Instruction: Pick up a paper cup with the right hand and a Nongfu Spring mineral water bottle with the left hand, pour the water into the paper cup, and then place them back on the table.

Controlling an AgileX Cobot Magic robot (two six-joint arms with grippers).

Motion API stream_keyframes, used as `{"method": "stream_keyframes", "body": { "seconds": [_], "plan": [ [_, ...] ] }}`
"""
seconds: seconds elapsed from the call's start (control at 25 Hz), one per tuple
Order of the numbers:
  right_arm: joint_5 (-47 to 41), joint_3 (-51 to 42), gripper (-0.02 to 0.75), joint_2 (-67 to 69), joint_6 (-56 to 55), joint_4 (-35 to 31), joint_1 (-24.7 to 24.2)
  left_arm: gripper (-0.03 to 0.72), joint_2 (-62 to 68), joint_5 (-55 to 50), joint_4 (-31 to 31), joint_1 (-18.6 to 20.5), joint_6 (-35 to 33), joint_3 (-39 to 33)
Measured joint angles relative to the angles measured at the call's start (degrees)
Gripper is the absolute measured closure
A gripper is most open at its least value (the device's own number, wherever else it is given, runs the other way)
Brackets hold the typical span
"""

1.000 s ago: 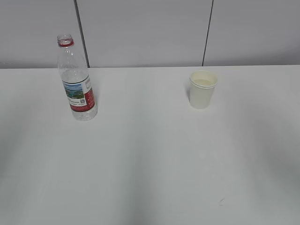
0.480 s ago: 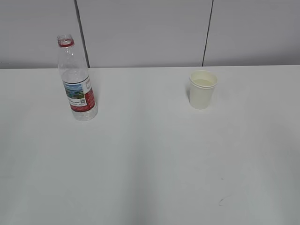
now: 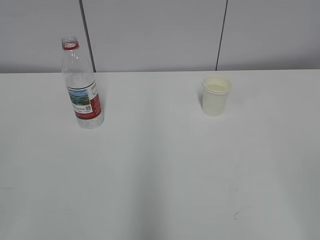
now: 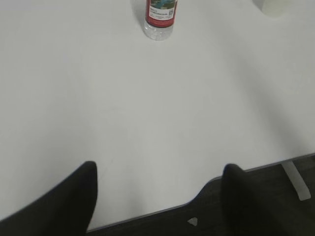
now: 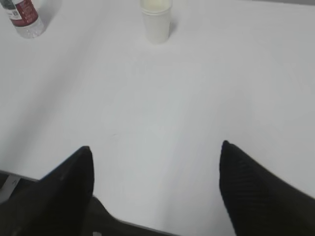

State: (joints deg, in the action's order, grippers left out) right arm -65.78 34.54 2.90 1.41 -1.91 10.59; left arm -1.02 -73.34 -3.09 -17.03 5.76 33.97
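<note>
The Nongfu Spring bottle stands upright and uncapped at the table's far left; its base shows in the left wrist view and the right wrist view. The paper cup stands upright at the far right with pale liquid inside; it shows in the right wrist view, and its edge shows in the left wrist view. My left gripper is open and empty above the table's near edge. My right gripper is open and empty, well short of the cup. Neither arm shows in the exterior view.
The white table runs back to a grey panelled wall. Its near edge and the dark floor below show in both wrist views. A small dark speck lies on the near right of the tabletop.
</note>
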Motion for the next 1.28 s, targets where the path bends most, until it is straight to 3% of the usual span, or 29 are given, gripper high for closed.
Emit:
{"method": "stream_keyframes", "body": {
  "seconds": [0.44,0.88,1.28],
  "plan": [
    [0.5,-5.7,0.147,-1.2,1.8,0.3,0.0,0.209,-0.1,8.6,1.4,0.0,-3.1,-4.7],
    [0.5,-5.7,0.147,-1.2,2.0,0.3,0.0,0.21,-0.1,9.3,1.8,0.3,-3.5,-4.9],
    [0.3,-5.8,0.147,-3.9,2.0,0.3,-3.8,0.239,-0.1,9.5,1.5,10.4,-3.6,-4.9]
  ]
}}
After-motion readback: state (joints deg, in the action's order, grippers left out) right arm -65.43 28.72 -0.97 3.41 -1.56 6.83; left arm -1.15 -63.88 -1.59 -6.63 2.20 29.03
